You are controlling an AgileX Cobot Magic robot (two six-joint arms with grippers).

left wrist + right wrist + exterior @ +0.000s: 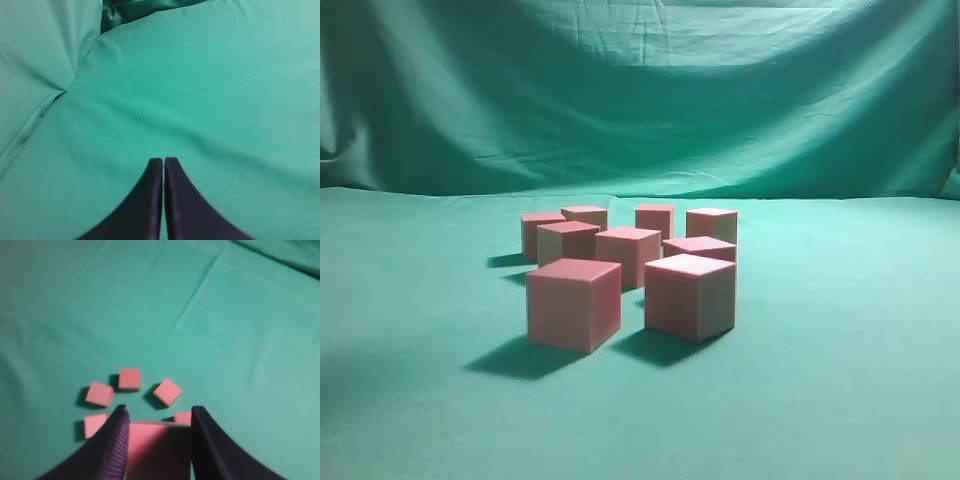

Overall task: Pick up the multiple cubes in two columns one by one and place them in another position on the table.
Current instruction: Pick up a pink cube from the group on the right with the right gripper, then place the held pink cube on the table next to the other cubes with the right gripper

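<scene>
Right gripper [159, 426] clamping cube [159, 450], wrist-view only.

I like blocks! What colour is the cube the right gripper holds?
Reddish pink: the cube between the right gripper's fingers shows best in the right wrist view.

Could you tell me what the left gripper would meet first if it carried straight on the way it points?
Probably only the table: the left gripper, shut and empty, points at bare green cloth.

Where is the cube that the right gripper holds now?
In the right wrist view, the held cube sits between the right gripper's fingers, above the loose cubes.
</scene>
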